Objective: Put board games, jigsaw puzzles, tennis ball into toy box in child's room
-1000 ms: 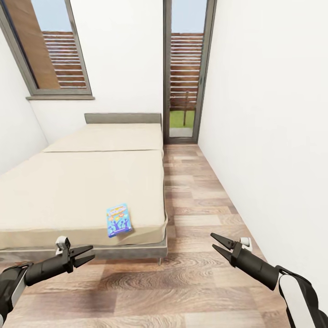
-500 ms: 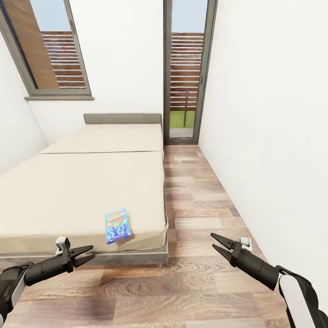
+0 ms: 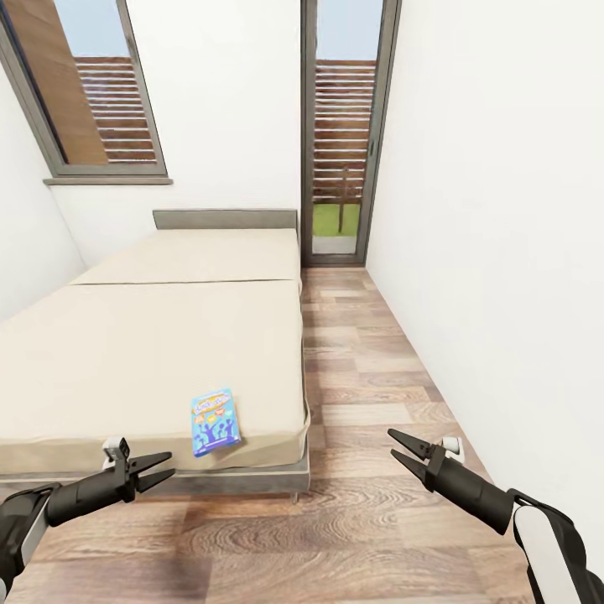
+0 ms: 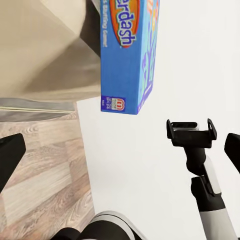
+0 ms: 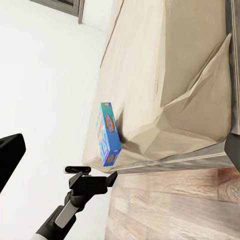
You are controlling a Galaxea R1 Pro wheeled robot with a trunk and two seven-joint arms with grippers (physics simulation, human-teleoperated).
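A light blue board game lies flat on the beige bed, near its front right corner. It also shows in the left wrist view as a blue box, and in the right wrist view as the board game at the mattress edge. My left gripper hovers open just in front of the bed's foot, below and left of the game. My right gripper stands open over the floor, to the right of the bed. Both are empty. The toy box, table, jigsaw puzzles and tennis ball are out of view.
A wood-plank aisle runs between the bed and the white right wall to a tall glass door. A window sits above the grey headboard. Another white wall borders the bed's left side.
The whole view has shifted a little: bed and game sit slightly lower and closer, so the camera has moved forward. Both arms keep the same pose, both grippers still open.
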